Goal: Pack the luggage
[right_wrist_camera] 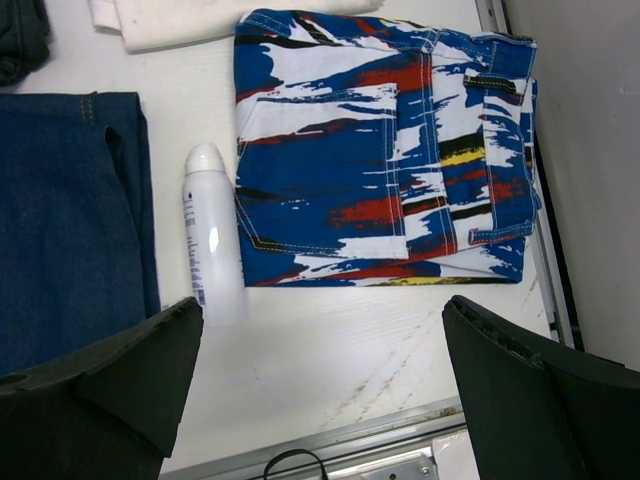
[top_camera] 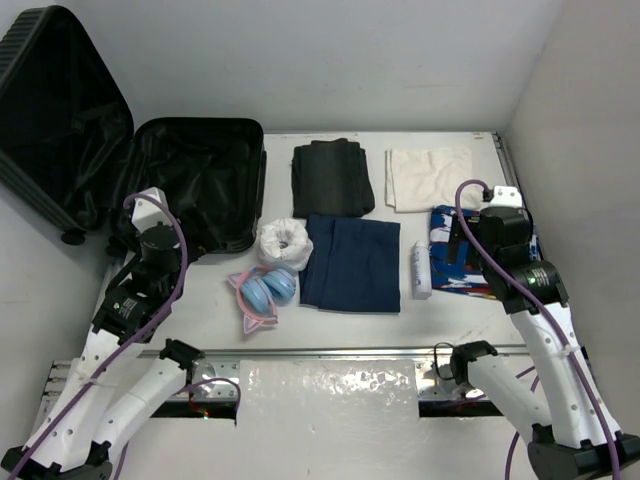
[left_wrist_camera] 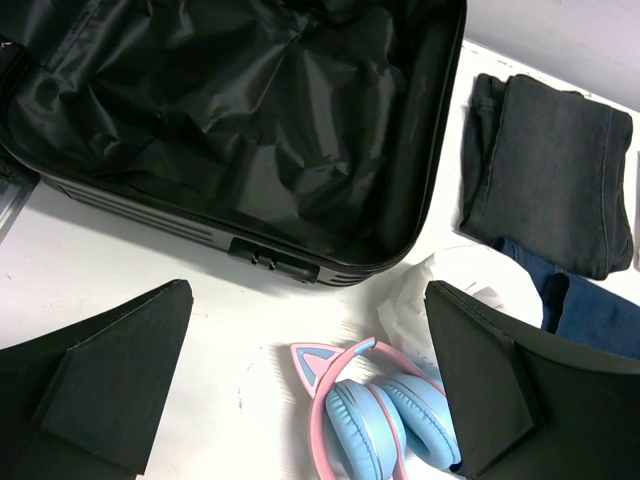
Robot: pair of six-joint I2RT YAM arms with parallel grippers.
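Note:
The luggage point(top_camera: 205, 175) is a black ribbed suitcase lying open at the far left, its lid point(top_camera: 60, 120) propped up and its fabric lining point(left_wrist_camera: 250, 110) bare. My left gripper point(left_wrist_camera: 308, 300) hovers open just in front of its near rim, left of pink-and-blue cat-ear headphones point(left_wrist_camera: 385, 420) and beside a white bundle point(left_wrist_camera: 440, 285). Over on the right my right gripper point(right_wrist_camera: 322, 305) is open too, above folded blue, red and white patterned shorts point(right_wrist_camera: 380, 150) near a white spray bottle. Neither gripper holds anything.
A folded black garment point(top_camera: 332, 177) and a cream cloth point(top_camera: 428, 178) lie at the back. Folded navy jeans point(top_camera: 352, 262) lie mid-table. A metal rail point(top_camera: 330, 351) runs along the near edge. Walls close in on the left, back and right.

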